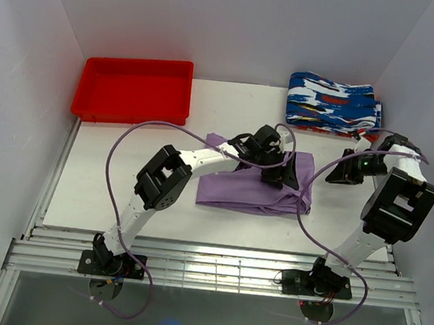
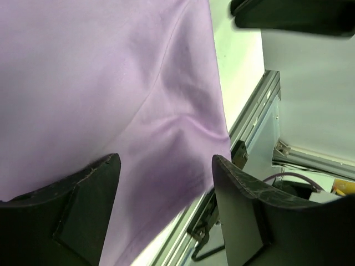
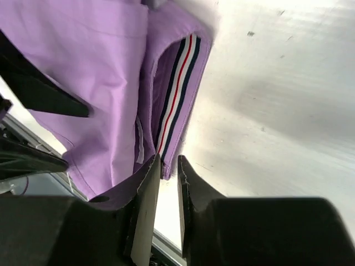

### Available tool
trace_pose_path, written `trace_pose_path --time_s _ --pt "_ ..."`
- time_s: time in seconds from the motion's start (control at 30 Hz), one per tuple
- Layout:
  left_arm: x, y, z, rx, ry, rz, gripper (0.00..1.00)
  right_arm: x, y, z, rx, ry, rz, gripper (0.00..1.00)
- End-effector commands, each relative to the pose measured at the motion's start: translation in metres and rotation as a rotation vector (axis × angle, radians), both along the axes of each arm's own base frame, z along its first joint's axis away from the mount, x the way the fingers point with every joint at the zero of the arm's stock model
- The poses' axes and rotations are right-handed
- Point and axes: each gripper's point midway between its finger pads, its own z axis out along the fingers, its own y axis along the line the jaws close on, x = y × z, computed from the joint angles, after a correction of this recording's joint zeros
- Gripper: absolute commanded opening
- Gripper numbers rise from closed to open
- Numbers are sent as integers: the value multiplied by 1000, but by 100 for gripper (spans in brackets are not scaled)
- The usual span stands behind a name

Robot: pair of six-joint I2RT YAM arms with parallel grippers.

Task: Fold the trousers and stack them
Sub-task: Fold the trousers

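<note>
One folded trousers (image 1: pixel 249 191) — left claw (image 2: pixel 166 166) spread above, right claw (image 3: pixel 168 163) perhaps beside.

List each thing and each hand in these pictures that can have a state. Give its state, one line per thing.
trousers, folded, lying flat
left hand, open over the trousers, holding nothing
right hand, slightly open beside the trousers' waistband end, gripping nothing
red tray, empty
patterned garments, folded and stacked at the far right

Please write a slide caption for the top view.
Open left gripper over the folded lilac trousers; right gripper close beside them.
</note>
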Motion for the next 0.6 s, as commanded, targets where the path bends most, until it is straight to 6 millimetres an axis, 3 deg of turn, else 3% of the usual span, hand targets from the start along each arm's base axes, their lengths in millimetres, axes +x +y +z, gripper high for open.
trace_pose_path --time_s 0.0,0.07,0.13,0.17,0.23,0.27,0.33,0.43,0.57 --pt "7 27 94 -87 -157 -13 78 -4 -2 42 2 -57 47 25" --pt "13 54 84 -54 -120 7 78 -8 4 58 21 -86 75 25" --pt "10 75 102 -90 -150 -31 79 -3 14 78 74 -146 95 26" --pt "18 94 97 -80 -158 -27 78 -3 21 86 95 -157 105 27" --pt "24 115 114 -106 -261 -56 74 2 45 100 143 -187 163 28" --pt "31 131 116 -118 -268 -61 72 4 54 103 159 -185 179 28" --pt "26 151 110 -125 -248 -106 68 9 85 108 181 -207 259 25" --pt "24 179 97 -107 -206 -126 61 13 120 95 163 -189 345 18" --pt "20 197 74 -83 -151 -116 61 -8 136 55 138 -84 421 13"
